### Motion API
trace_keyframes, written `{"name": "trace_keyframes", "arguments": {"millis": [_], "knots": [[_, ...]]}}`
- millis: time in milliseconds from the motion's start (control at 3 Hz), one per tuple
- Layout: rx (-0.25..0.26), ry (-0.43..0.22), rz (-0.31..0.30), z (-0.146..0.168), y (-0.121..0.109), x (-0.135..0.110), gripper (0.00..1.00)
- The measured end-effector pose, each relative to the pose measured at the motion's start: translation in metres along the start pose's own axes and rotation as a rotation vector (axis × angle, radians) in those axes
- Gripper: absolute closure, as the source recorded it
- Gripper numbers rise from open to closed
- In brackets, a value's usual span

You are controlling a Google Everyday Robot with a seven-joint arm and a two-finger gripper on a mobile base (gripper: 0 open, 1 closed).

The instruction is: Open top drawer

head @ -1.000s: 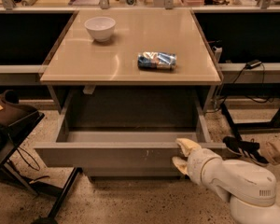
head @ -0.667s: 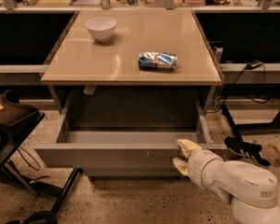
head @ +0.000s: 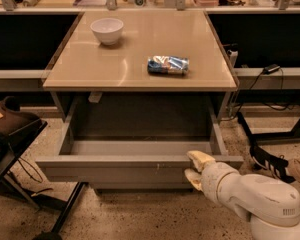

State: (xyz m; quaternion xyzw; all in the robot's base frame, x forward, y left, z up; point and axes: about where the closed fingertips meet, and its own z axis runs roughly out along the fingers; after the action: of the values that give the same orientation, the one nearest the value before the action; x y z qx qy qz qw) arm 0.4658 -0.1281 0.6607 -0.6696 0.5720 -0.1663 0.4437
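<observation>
One top drawer (head: 115, 170) stands pulled well out beneath the table (head: 140, 79). Its front panel's long axis runs 9 to 3 o'clock, and the grey tray floor shows behind it. The gripper (head: 196, 167) sits at the panel's right end, against the upper edge, so the drawer's centre lies at 9 o'clock from it. Grip state: cannot tell. Judgement: any travel left is a straight pull toward 6 o'clock.

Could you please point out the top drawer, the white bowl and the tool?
top drawer (head: 115, 170), camera view, its front panel.
white bowl (head: 107, 36), camera view, its outer wall.
tool (head: 195, 168), camera view, its tip, at the drawer front's right end.
</observation>
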Motion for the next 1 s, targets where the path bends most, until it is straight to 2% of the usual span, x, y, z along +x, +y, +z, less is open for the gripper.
{"name": "trace_keyframes", "arguments": {"millis": [1000], "knots": [[-0.011,-0.019,0.003,-0.011,0.013,-0.012,1.00]]}}
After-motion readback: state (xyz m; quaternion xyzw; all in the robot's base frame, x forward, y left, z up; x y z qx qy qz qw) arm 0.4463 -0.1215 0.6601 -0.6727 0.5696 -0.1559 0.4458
